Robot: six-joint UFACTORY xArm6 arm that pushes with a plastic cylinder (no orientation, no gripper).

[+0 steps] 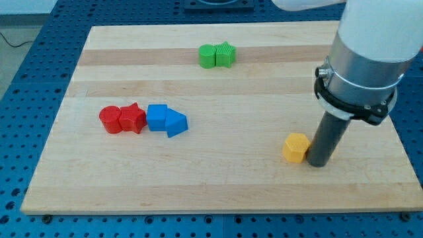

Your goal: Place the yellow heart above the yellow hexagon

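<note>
Nearest the bottom of the frame, at the lower right of the wooden worktop (pixel 218 192), stands the dark rod, and my tip (pixel 318 164) rests on the wood there. This tool is a plain rod with nothing on it that opens or closes, and it holds nothing. Just beside it on the view's left sits the yellow hexagon (pixel 295 147), so close to the rod that I cannot tell whether the two touch or a sliver of gap remains. The yellow heart does not show anywhere on the boards; only this one yellow block is in sight.

Further up, at mid-height on the left side of the frame, four blocks lie in a row. From the view's left they run: a red cylinder (pixel 110 119), a red star (pixel 133 118) pressed against it, then a blue cube (pixel 157 117), and a blue triangular block (pixel 176 123) pointing toward the view's right. The red pair and the blue pair sit just beside one another, well apart from the rod.

Farthest away, near the top centre of the frame, two green blocks huddle together and touch: a green rounded block (pixel 207 55) on the left, its exact shape hard to make out, and a green star-like block (pixel 225 54) on the right.

Above the rod rises the arm's grey and white body (pixel 367 59), filling the upper right corner of the frame. Around the worktop lies a blue perforated surface (pixel 33 66).
</note>
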